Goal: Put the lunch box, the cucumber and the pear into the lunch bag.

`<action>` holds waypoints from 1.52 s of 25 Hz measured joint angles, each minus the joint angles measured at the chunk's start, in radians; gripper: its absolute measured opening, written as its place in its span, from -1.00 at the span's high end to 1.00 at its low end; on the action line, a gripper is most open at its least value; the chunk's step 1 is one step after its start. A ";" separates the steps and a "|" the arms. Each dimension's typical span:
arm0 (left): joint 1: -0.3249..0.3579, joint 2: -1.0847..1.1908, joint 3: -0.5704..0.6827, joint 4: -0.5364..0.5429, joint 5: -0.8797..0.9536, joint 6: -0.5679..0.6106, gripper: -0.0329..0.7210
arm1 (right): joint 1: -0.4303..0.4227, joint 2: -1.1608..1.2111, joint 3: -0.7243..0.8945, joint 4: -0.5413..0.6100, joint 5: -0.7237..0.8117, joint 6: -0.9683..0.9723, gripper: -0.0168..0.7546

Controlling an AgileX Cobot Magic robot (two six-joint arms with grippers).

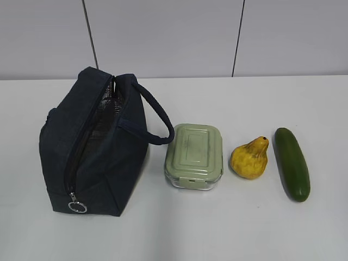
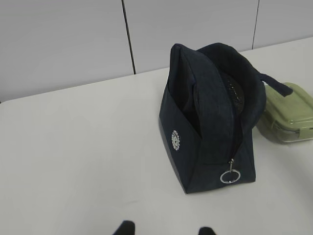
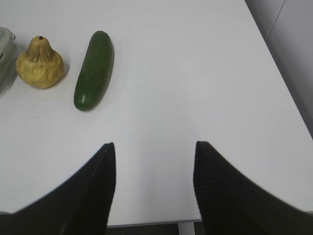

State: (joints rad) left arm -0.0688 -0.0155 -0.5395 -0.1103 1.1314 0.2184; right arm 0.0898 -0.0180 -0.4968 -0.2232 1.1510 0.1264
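Note:
The dark navy lunch bag [image 1: 92, 147] stands at the left of the white table, its zipper open and dark lining showing; a metal ring pull [image 1: 77, 206] hangs at its near end. Right of it sit the sage-lidded lunch box [image 1: 194, 155], the lumpy yellow pear [image 1: 250, 159] and the dark green cucumber [image 1: 292, 163]. Neither arm appears in the exterior view. My left gripper [image 2: 165, 229] is open over bare table, short of the lunch bag [image 2: 210, 117]. My right gripper [image 3: 154, 147] is open and empty, near the table's front edge, with the cucumber [image 3: 94, 70] and pear [image 3: 40, 63] ahead to its left.
A grey panelled wall [image 1: 174, 38] runs behind the table. The table's right edge [image 3: 288, 98] and front edge [image 3: 151, 223] show in the right wrist view. The lunch box [image 2: 289, 112] peeks out behind the bag in the left wrist view.

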 joint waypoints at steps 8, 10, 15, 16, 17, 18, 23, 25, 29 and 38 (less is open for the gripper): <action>0.000 0.000 0.000 0.000 0.000 0.000 0.27 | 0.000 0.000 0.000 0.000 0.000 0.000 -0.09; 0.000 0.000 0.000 0.000 0.000 0.000 0.27 | 0.000 0.000 0.000 0.000 0.000 0.000 -0.09; 0.000 0.000 0.000 0.000 0.000 0.000 0.27 | 0.000 0.000 0.000 0.000 0.000 0.000 -0.09; 0.000 0.000 0.000 0.000 0.000 0.000 0.27 | 0.000 0.000 0.000 0.000 0.000 0.000 -0.09; 0.000 0.000 0.000 0.000 0.000 0.000 0.27 | 0.000 0.000 0.000 0.000 0.000 0.000 -0.09; 0.000 0.000 0.000 0.000 0.000 0.000 0.27 | 0.000 0.000 0.000 0.000 0.000 0.000 -0.09; 0.000 0.000 0.000 -0.001 0.000 0.000 0.27 | 0.000 0.000 0.000 0.000 0.000 0.000 -0.09; 0.000 0.000 0.000 -0.003 0.000 0.000 0.27 | 0.000 0.000 0.000 0.000 0.000 0.000 -0.09; 0.000 0.000 0.000 -0.005 0.000 0.000 0.27 | 0.000 0.000 0.000 0.000 0.000 0.000 -0.09; -0.007 0.000 0.000 -0.010 0.000 0.000 0.27 | 0.000 0.000 0.000 0.000 0.000 0.000 -0.09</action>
State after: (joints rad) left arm -0.0762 -0.0155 -0.5395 -0.1204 1.1314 0.2184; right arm 0.0898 -0.0180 -0.4968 -0.2232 1.1510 0.1264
